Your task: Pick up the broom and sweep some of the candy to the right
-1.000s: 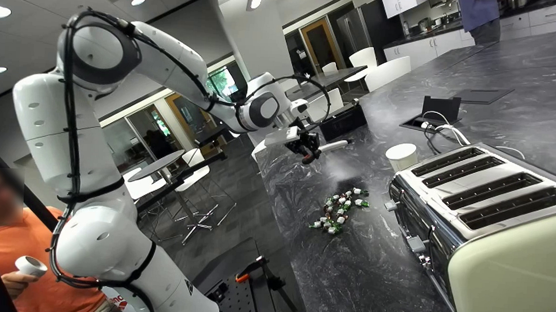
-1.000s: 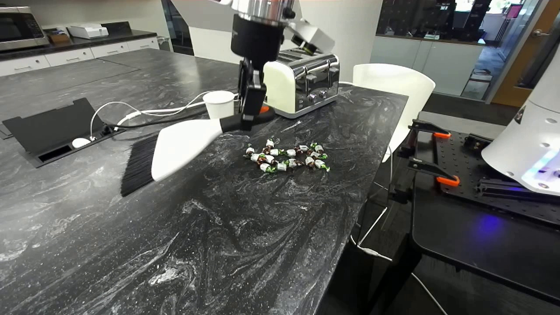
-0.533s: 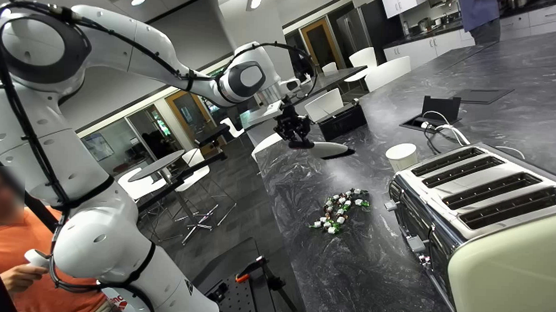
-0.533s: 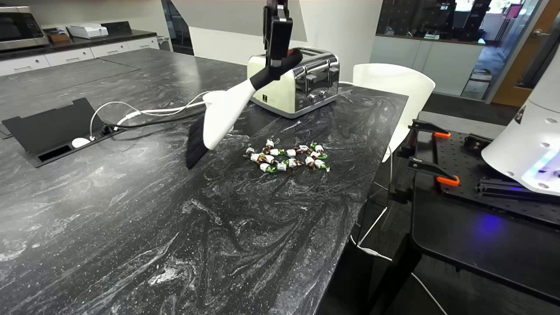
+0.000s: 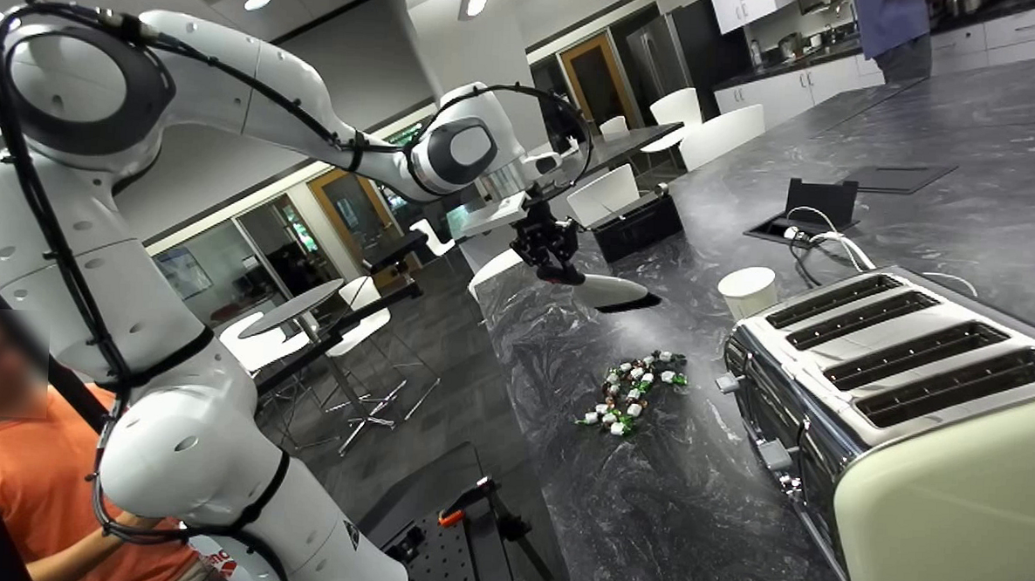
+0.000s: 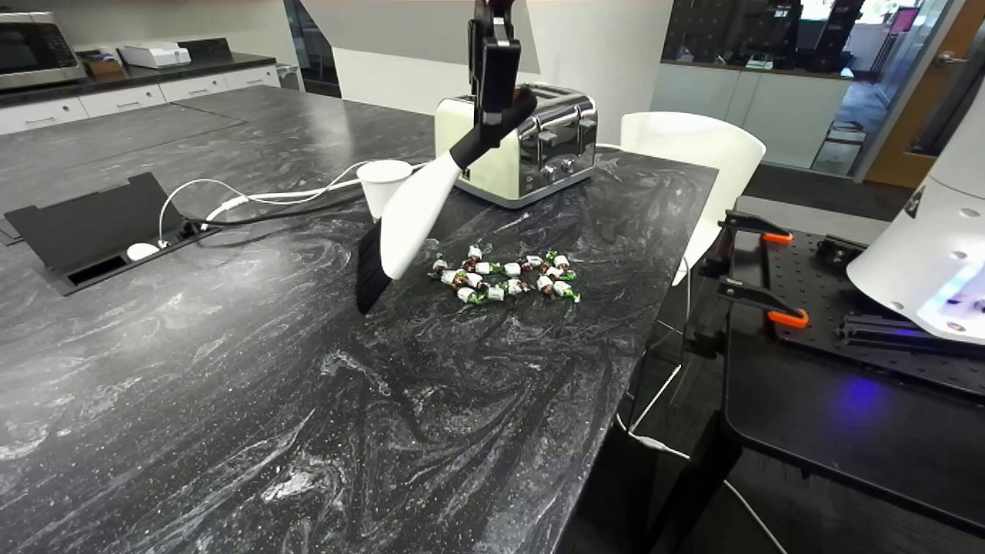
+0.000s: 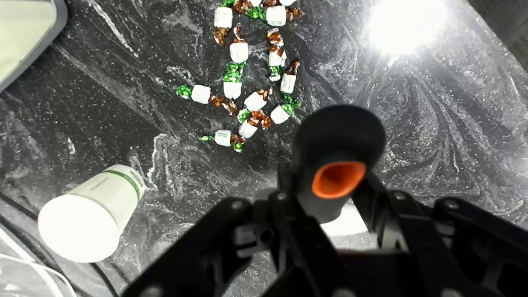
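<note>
Counter (image 6: 231, 431): dk gray marbled top, fills much of the lower frame in an ext. view.
Arm (image 5: 133, 300): white; rises from lower L of ctr in an ext. view, elbow bent at upper L, forearm sloping down to frame ctr, tool end angled down over counter.
Toaster (image 5: 913, 439): cream + chrome, 4 slots on top, lower R in an ext. view.
Broom (image 6: 419, 215): flat white head, blk bristles, blk handle w/ orange in its hollow end; tilted, handle up-R, bristles down-L, L of ctr in an ext. view. Can't tell if tips touch.
Claw (image 7: 326, 189): narrow, clamped on the broom's handle, lower R of ctr in wrist view.
Cup (image 6: 381, 185): white, upright, partly behind broom head.
Candy (image 6: 512, 269): dozen or more shiny pcs, white middles, green/brown twisted ends; loose cluster mid-frame, R of bristles, apart from them.
</note>
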`<state>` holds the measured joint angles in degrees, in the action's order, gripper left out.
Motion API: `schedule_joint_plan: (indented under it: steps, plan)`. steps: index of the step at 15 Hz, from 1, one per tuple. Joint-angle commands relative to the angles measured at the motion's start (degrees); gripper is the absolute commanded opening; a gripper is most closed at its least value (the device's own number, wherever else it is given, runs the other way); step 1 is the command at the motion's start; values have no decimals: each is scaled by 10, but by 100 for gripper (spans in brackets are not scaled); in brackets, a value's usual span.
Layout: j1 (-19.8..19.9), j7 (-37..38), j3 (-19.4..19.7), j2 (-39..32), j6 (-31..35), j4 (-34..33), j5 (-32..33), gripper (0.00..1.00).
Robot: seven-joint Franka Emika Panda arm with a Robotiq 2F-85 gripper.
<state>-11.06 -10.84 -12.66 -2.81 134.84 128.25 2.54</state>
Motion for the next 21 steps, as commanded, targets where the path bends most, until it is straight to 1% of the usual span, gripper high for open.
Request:
schedule_joint_plan:
  steps: [1,4,7,13,15,18,21]
  plan:
    - [4,-11,8,-10,-1,-18,-16,14]
    - [7,-8,13,-24,8,-26,-16,14]
    - [10,-3,19,-44,33,-31,-9,14]
    - [7,21,28,-69,120,-13,37,14]
    - [6,32,33,-73,140,-6,56,14]
    - [9,46,39,-75,142,5,69,14]
    - [15,46,42,-70,140,23,56,14]
